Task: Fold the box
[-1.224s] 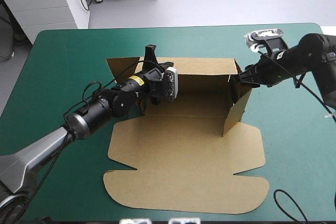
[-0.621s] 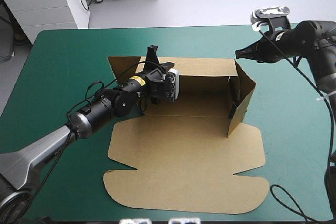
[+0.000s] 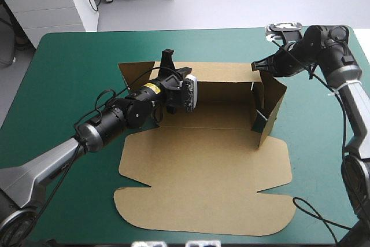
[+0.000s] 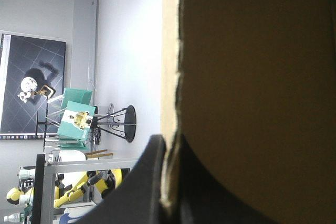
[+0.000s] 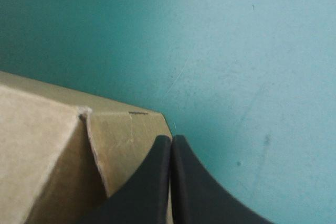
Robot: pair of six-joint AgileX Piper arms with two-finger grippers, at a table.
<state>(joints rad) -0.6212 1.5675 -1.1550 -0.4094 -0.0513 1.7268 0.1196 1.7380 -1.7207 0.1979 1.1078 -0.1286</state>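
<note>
Now, box (image 3: 202, 172): mid-tabletop (image 3: 75, 73), back and right walls raised, lid flat toward the near edge.
Left gripper (image 3: 167, 62): jaws clamped on the back wall's top edge.
Right gripper (image 3: 255, 65): jaws pressed together, tip at the rear right corner.
Left wrist view: only here do I see the board edge between my jaws; it blocks most beyond.

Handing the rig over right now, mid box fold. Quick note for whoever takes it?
Left tool: shut on the box, clamping the top edge of the raised back wall.
Right tool: shut, holding nothing, tip at the box's far right corner.
Box sits mid-table on the teal-green cover.
Done: back wall and right side wall are up.
To do: left side flap not folded in; front panel lies flat.
</note>
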